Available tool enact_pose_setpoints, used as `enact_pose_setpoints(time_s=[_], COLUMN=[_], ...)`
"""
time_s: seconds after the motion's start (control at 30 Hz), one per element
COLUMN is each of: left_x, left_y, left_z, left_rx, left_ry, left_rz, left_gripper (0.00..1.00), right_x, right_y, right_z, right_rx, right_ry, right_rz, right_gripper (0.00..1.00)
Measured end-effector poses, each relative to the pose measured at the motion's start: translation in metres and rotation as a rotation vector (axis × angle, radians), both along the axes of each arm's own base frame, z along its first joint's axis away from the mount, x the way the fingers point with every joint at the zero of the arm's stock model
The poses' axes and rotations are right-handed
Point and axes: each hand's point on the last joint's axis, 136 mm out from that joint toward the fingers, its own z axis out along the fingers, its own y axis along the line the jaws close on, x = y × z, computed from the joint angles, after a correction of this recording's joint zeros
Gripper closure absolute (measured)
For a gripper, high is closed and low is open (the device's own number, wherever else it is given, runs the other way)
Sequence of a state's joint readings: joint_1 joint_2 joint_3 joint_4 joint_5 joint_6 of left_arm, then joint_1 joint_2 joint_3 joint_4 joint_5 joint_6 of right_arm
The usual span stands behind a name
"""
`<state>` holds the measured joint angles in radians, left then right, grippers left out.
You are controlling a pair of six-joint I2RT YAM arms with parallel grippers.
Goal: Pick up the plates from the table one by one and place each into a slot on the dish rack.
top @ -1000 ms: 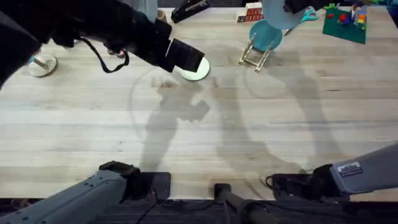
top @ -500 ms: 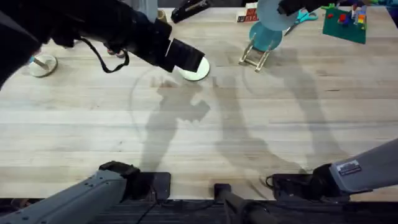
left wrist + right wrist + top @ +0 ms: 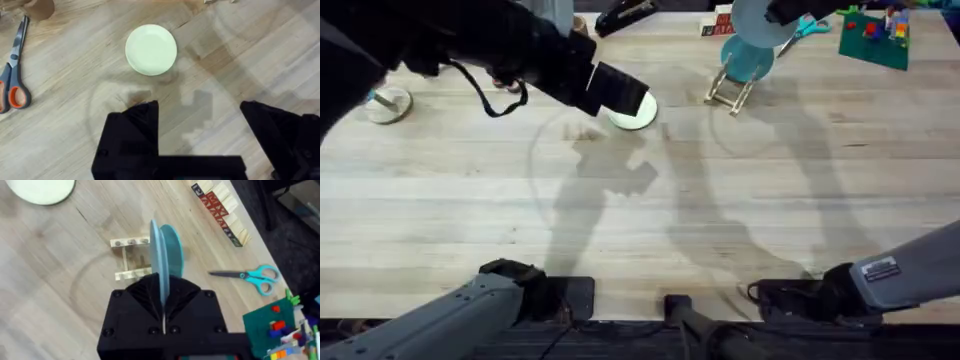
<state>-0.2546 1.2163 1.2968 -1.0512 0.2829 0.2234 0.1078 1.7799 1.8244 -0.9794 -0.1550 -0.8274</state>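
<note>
1. The light blue plate (image 3: 161, 255) is held on edge, upright, over the dish rack (image 3: 131, 259) at the far right of the table (image 3: 740, 220). A second bluish disc (image 3: 174, 249) stands just behind it; whether that one sits in a slot already cannot be told from here.
2. The right gripper (image 3: 163, 311) is clamped on the light blue plate's rim, fingers pressed either side of the thin edge.
3. The plate looks thin, rigid and light, probably smooth plastic or glazed ware. A rim pinch like this should carry it, but it could swivel or slip if the squeeze eases before it sits between pegs.
4. The cream plate (image 3: 151, 49) lies flat on the table, left of the rack and near the far middle. It sits just beyond the left gripper (image 3: 200, 117), whose fingers are spread wide, holding nothing.
5. Lying flat, the cream plate offers little to take hold of. The rim is the likely place, with one finger slid under the edge; it may skate on the wood.
6. Further out: scissors (image 3: 247, 275) right of the rack, lettered blocks behind it, and a second pair of scissors (image 3: 14, 70) well left of the cream plate.
</note>
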Motion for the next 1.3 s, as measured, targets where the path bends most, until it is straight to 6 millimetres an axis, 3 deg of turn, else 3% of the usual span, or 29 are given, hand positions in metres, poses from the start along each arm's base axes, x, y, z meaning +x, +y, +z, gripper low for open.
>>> enact_pose_setpoints(time_s=[0.47,1.03,1.3], left_x=[0.000,0.000,-0.001], left_y=[0.000,0.000,0.000], left_z=[0.000,0.000,-0.001], left_rx=[0.000,0.000,0.001], left_ry=[0.000,0.000,0.005], left_rz=[0.000,0.000,0.000], left_gripper=[0.008,0.008,0.008], right_x=[0.018,0.021,0.020], right_y=[-0.001,-0.001,-0.001], right_z=[-0.039,-0.069,-0.072], right_rx=[-0.044,-0.051,-0.052], right_ry=[0.044,0.115,0.125], right_rz=[0.068,0.072,0.073], right_gripper=[0.973,0.973,0.973])
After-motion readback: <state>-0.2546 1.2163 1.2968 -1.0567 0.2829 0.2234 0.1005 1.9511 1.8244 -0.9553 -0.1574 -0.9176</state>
